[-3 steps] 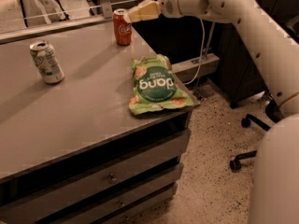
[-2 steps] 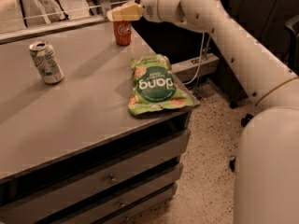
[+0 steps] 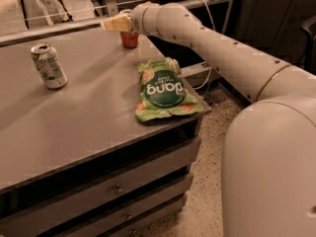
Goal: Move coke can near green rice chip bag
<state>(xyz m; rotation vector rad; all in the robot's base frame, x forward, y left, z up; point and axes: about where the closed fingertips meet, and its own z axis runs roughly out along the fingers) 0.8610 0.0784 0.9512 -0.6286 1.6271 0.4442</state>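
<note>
Firstly, the table: its far edge is the danger, I think, because the coke can stands close to it, and a sideways knock from above could tip the can or roll it off. The green rice chip bag lies flat at the front right corner, apart from the can; its long axis runs from far to near, the print upside down to the camera. The can is upright, long axis vertical, top partly hidden. The gripper hovers just above it; clenched or released, I cannot tell.
</note>
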